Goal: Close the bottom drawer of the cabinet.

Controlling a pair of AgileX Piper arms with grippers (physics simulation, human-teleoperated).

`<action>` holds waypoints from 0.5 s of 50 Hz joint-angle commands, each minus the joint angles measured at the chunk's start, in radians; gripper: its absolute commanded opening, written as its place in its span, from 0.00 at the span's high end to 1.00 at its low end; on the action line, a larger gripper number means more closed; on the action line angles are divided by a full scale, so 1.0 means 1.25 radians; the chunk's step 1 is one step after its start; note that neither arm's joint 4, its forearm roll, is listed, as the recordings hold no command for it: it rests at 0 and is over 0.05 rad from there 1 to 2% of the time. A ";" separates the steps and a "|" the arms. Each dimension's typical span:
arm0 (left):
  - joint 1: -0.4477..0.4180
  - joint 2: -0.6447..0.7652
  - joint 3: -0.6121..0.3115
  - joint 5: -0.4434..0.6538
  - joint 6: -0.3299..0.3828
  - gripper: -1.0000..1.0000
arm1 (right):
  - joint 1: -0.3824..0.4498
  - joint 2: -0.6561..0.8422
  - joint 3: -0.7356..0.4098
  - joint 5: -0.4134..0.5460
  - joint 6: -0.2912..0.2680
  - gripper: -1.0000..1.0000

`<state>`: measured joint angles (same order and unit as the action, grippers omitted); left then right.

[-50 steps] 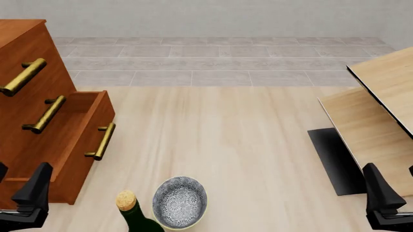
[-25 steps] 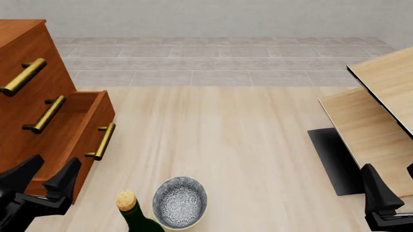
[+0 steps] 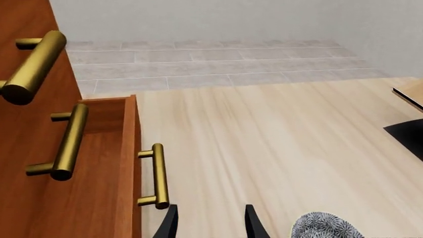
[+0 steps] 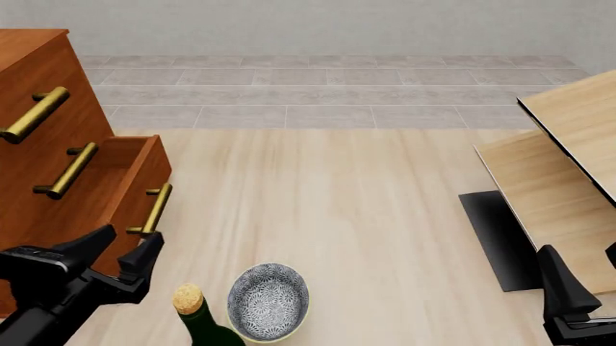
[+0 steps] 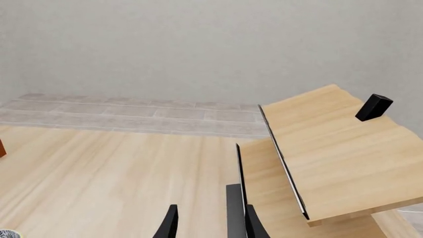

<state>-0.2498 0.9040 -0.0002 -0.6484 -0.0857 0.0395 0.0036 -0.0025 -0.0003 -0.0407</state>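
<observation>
You have nothing to read here: no text, label, brand, number or sign shows in any of the three views. The cabinet (image 4: 39,144) and its bottom drawer (image 4: 120,209) carry only plain wood fronts and bare brass handles. The bowl (image 4: 268,300) near you bears a grey-blue pattern, not lettering. The bottle (image 4: 202,321) to the left of it shows a cork top and dark glass, with no label in view. The pale furniture (image 4: 563,166) on the right is unmarked too.
</observation>
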 commanded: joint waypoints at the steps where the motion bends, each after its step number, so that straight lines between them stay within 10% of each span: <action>1: -0.013 0.187 0.000 -0.153 0.006 0.00 | 0.000 0.000 0.000 0.002 0.001 0.00; 25: -0.015 0.525 0.000 -0.433 -0.010 0.00 | 0.000 0.000 0.001 0.000 0.001 0.00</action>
<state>-0.2693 1.4003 -0.0002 -1.0566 -0.0958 0.0387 0.0036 -0.0024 0.0009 -0.0393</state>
